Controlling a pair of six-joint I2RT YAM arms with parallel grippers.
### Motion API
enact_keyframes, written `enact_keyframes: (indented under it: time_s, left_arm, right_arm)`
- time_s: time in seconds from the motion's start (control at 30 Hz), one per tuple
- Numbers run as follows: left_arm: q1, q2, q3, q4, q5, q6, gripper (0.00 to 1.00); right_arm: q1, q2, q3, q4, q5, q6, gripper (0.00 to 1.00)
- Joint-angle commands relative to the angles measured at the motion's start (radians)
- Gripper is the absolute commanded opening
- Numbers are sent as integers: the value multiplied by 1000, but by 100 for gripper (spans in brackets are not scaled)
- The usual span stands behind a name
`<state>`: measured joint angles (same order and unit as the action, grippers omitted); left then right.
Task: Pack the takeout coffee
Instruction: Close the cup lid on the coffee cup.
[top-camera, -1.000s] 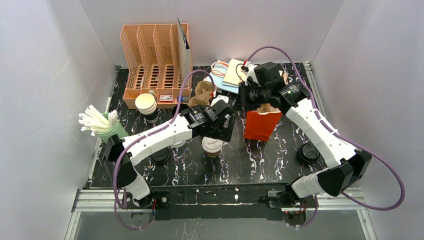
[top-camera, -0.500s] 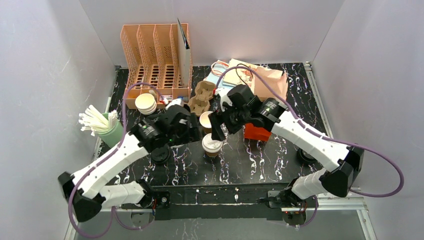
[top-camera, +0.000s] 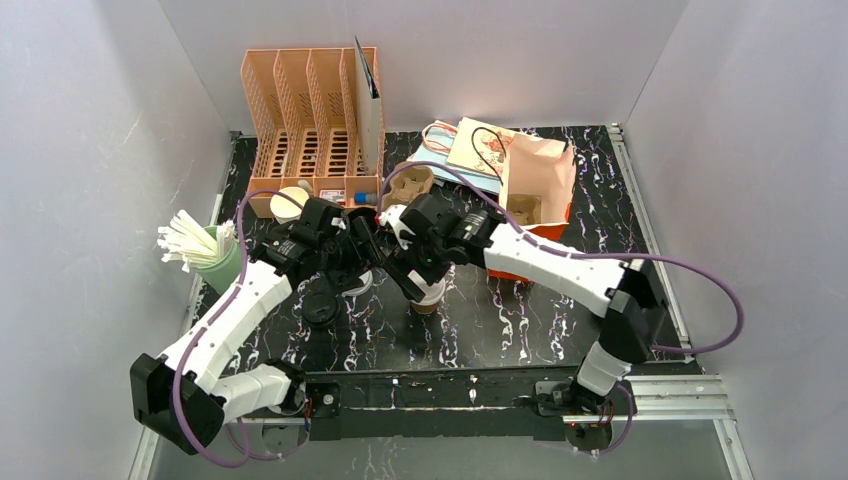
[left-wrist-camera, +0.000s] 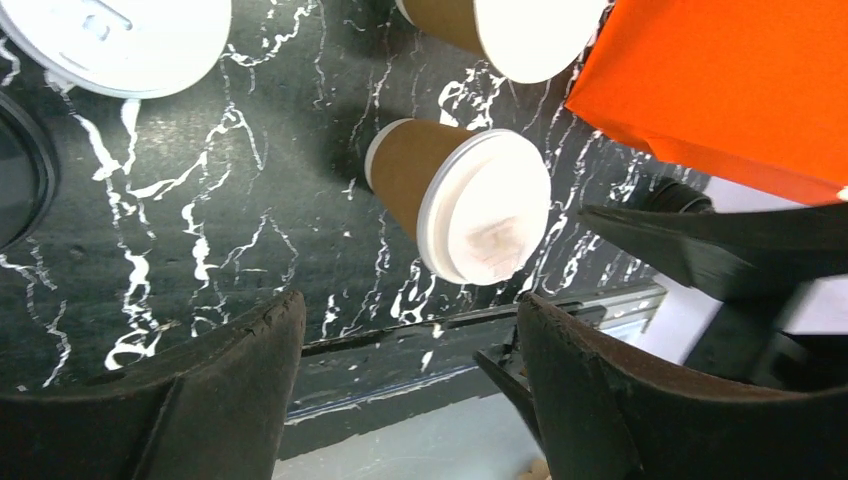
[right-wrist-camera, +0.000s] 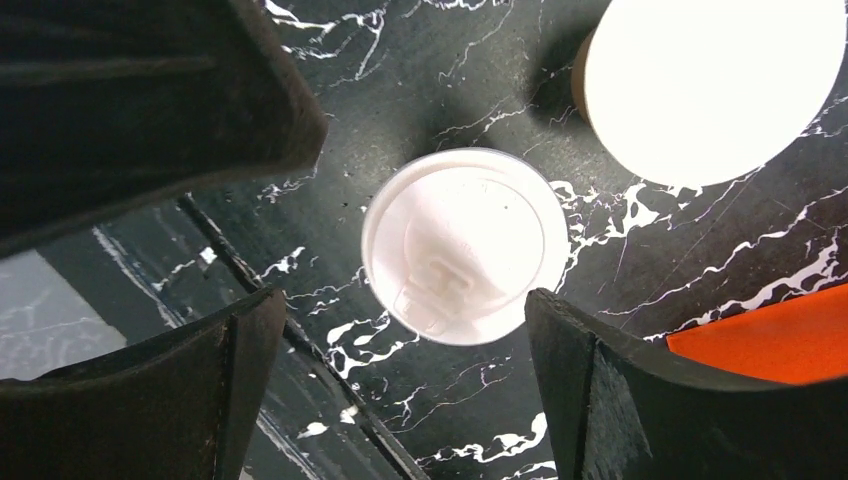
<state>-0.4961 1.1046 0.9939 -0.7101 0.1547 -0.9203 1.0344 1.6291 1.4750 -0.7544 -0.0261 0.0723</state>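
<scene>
Lidded brown kraft-paper cup (left-wrist-camera: 460, 205) upright on the tabletop (right-wrist-camera: 450, 60); right end effector (right-wrist-camera: 403, 300) wide open above it, left end effector (left-wrist-camera: 410, 310) open, both empty.

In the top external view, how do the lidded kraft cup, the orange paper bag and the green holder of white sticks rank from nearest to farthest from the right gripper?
From the right gripper:
1. Lidded kraft cup: directly beneath it.
2. Orange paper bag: to its right, toward the back.
3. Green holder of white sticks: far left table edge.
</scene>
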Motion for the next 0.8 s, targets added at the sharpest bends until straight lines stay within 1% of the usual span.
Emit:
enact_keyframes:
  time_s: [0.0, 0.07, 0.13, 0.2, 0.27, 0.4, 0.77]
  left_arm:
    - [25, 6, -33, 65, 114, -51, 74]
    - [34, 6, -43, 64, 111, -65, 73]
    - [38, 2, -44, 26, 71, -76, 72]
    - [45, -9, -59, 24, 62, -97, 72]
    - [49, -21, -78, 45, 72, -116, 72]
    - [55, -15, -86, 42, 80, -112, 73]
    - [106, 29, -132, 85, 182, -107, 72]
  right_arm:
    - [-4, 38, 62, -18, 20, -47, 98]
    - [-4, 51, 72, -27, 20, -42, 98]
    - [-4, 74, 83, -49, 20, -35, 98]
    - [-4, 94, 94, -74, 21, -22, 98]
    - [-4, 100, 97, -79, 60, -10, 98]
    - [-4, 98, 101, -78, 86, 5, 98]
    - [-4, 143, 110, -81, 78, -6, 98]
